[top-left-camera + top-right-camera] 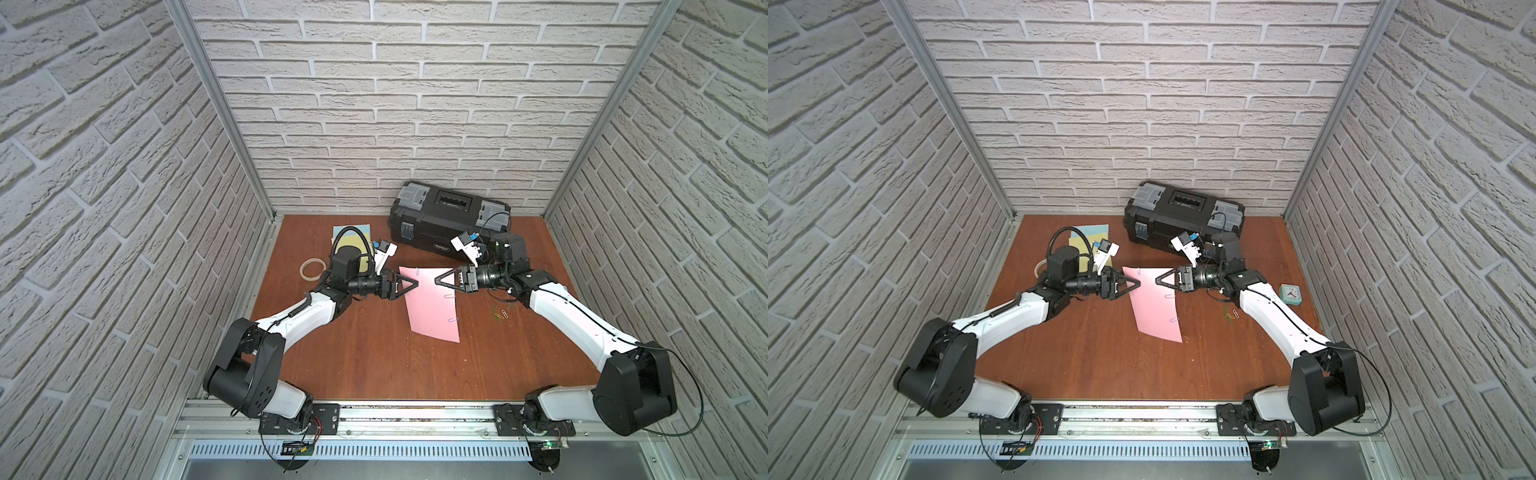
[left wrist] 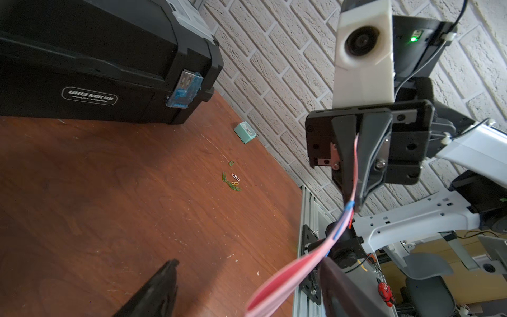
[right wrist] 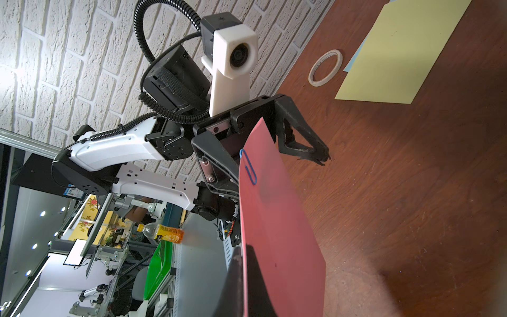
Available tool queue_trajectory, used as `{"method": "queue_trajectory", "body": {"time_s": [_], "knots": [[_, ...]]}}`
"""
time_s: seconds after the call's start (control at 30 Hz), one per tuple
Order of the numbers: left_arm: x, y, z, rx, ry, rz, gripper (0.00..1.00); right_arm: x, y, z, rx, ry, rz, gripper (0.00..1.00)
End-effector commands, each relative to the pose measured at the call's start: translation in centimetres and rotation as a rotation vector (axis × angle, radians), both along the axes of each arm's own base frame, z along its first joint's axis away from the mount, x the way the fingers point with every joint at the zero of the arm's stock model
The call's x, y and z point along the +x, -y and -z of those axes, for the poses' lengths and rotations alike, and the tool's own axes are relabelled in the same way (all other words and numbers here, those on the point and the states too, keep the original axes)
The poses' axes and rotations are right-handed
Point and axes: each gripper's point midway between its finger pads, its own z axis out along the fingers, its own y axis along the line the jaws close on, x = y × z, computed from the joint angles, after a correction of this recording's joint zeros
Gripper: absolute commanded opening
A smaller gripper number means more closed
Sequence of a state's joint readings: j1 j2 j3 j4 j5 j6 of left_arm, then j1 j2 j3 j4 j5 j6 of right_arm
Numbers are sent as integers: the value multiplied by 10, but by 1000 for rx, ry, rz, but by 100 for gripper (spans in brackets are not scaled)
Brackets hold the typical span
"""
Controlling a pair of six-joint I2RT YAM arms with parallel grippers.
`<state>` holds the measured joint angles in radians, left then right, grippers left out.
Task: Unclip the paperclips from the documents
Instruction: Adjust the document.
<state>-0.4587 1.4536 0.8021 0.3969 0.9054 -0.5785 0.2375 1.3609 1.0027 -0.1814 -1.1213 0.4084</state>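
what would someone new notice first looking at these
The pink sheet is held up over the middle of the table, with the right gripper shut on its edge and the open left gripper at the opposite side. A blue paperclip is clipped on near its top edge. A black toolbox stands at the back wall, and loose paperclips lie by the right arm.

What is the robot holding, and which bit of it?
The right gripper pinches the pink sheet by its edge near a far corner. The left gripper is open, holding nothing.
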Motion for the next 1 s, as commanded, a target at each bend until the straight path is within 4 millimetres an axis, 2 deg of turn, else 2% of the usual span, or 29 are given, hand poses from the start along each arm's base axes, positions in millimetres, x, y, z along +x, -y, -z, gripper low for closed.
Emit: {"method": "queue_trajectory", "body": {"time_s": [0.0, 0.17, 0.43, 0.97], "knots": [[5, 5, -30, -66, 111, 21, 73, 6, 1, -19, 12, 77, 7, 3], [-2, 6, -43, -104, 112, 47, 48, 22, 5, -8, 8, 57, 52, 3], [-8, 6, -60, -116, 130, 70, 25, 26, 6, -2, 3, 43, 63, 3], [-10, 11, -58, -84, 112, 81, 2, 24, 7, 7, -15, 29, 69, 3]]}}
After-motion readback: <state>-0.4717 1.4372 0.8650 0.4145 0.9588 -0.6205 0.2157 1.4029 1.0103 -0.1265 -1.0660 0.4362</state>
